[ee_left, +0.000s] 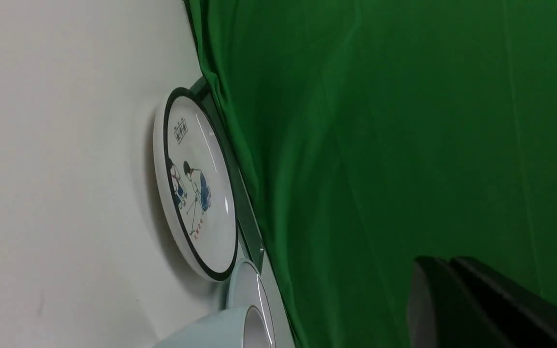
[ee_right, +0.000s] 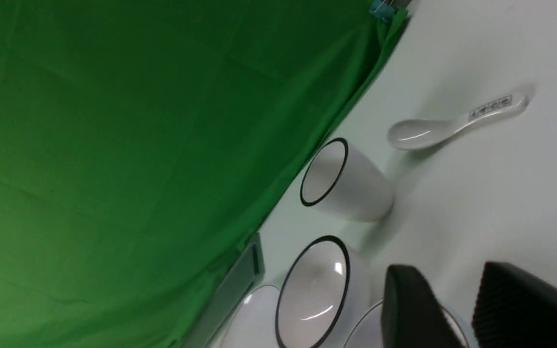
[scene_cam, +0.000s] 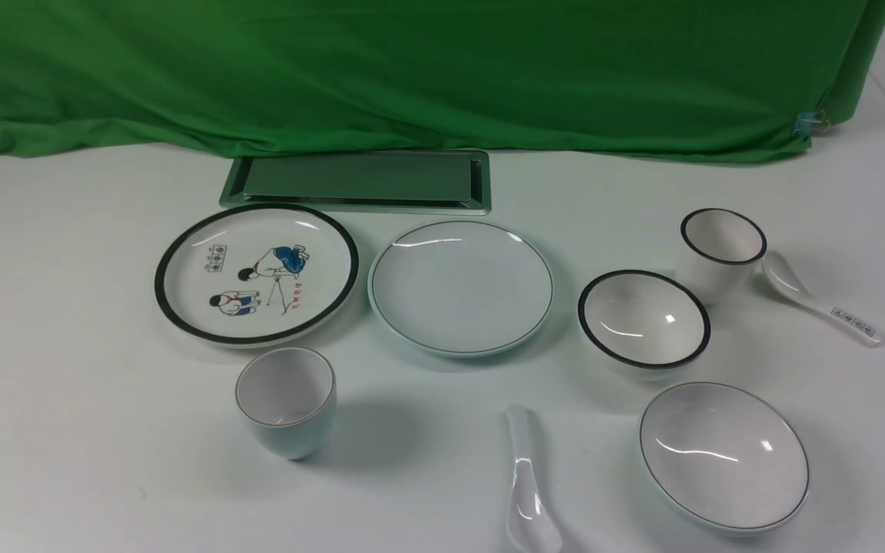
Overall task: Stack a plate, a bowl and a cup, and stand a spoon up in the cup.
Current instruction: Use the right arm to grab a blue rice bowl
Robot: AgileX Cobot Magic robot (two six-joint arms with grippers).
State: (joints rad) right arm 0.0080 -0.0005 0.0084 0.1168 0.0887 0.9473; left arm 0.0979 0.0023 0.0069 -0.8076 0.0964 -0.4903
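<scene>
Nearest, the spoon (scene_cam: 528,484) is cropped at its scoop; left end effector (ee_left: 435,265) closed, right end effector (ee_right: 445,271) parted, both mostly unseen.

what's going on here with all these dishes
Nothing is being handled yet. The plain plate, shallow bowl, pale blue cup and plain white spoon lie apart on the white table, unstacked, near a cartoon plate. The left pincer is shut and the right pincer is open. Neither holds anything.
</scene>
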